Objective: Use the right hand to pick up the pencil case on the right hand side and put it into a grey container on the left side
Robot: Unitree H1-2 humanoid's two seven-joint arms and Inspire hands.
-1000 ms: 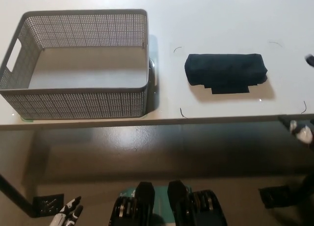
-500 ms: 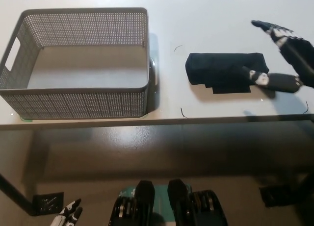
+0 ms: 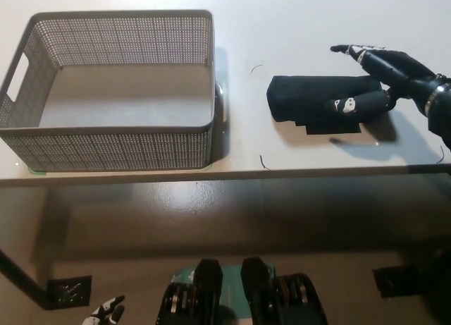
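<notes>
Bright overhead light, table (image 3: 338,22) washed out (floor dim).

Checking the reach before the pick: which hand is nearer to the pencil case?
Right. The black right hand is over the right end of the pencil case, fingers spread. The white left hand hangs low at the lower left, below the table edge.

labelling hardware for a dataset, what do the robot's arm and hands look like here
The right hand is black with slim segmented fingers, white and silvery markings near the fingertips and on one digit, and a pale metallic ring at the wrist joining the black forearm. Only a sliver of the white left hand shows at the bottom edge, with black detailing.
</notes>
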